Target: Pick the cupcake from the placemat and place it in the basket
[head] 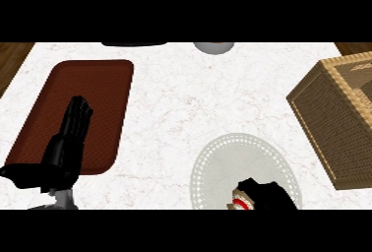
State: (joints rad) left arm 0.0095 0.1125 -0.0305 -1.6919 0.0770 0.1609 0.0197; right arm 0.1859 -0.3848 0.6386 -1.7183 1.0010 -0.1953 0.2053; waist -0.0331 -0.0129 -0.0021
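The cupcake (240, 203), with red and white on top, is over the middle of the round white lace placemat (236, 157), mostly hidden. My right hand (270, 194) comes in from the lower edge and curls round the cupcake from its right side. The wicker basket (330, 113) stands at the right edge of the counter, apart from the placemat. At the left, my left hand (67, 142) lies open with straight fingers pointing away, over a dark red mat, holding nothing.
A long dark red mat (98, 93) covers the counter's left side. At the far edge a dark object (134, 44) and a grey round object (214, 47) are partly cut off. White marble counter (196, 98) lies between mat and basket.
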